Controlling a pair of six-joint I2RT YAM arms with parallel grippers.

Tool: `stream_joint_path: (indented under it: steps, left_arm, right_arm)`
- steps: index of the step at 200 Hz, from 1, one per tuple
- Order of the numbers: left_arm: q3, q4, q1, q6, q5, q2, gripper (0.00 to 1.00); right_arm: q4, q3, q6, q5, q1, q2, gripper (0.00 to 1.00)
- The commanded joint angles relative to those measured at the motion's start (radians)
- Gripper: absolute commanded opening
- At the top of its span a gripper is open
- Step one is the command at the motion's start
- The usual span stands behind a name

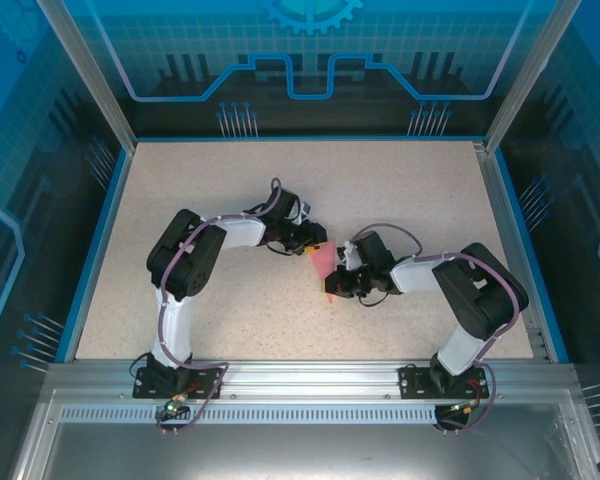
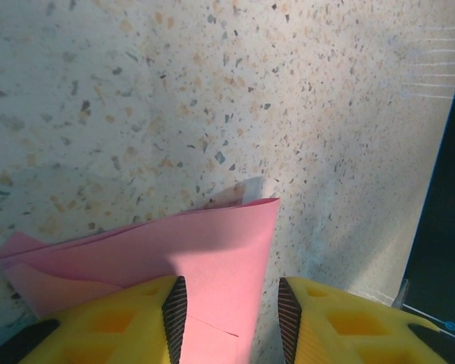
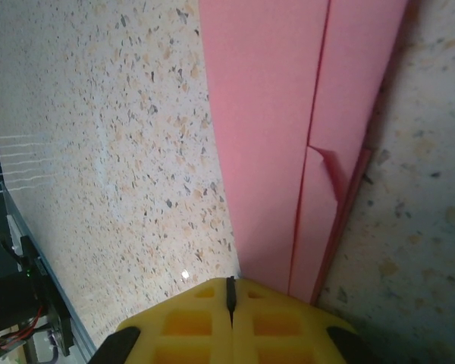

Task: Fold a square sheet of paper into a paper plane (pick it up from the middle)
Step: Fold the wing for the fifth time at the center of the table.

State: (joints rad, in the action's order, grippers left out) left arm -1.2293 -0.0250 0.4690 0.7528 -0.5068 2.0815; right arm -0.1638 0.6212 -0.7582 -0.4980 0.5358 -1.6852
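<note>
The paper plane runs far-to-near, tip nearward.

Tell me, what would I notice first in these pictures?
The bright pink paper, folded narrow, is at the middle of the speckled table. The left hand has its yellow fingers apart at one end. The right hand is shut at the other.
</note>
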Motion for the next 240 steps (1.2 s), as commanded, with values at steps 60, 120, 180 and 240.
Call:
stream_joint_path:
  steps: [60,120,180,240]
  left_arm:
    - [-0.015,-0.043,-0.112,-0.135,0.031,0.054,0.41]
    - [-0.073,0.062,-0.118,-0.161,0.006,-0.061,0.43]
    - [0.053,0.042,-0.070,-0.085,0.004,-0.259,0.42]
    - [0.143,-0.088,0.044,0.062,-0.024,-0.168,0.36]
  right_arm:
    - [0.188,-0.026,0.081,-0.018,-0.007,-0.006,0.06]
    - [0.201,0.021,0.082,-0.025,-0.011,-0.028,0.06]
    - [0.179,0.034,0.060,-0.018,-0.011,-0.042,0.06]
    - [0.156,0.022,0.044,-0.010,-0.012,-0.066,0.06]
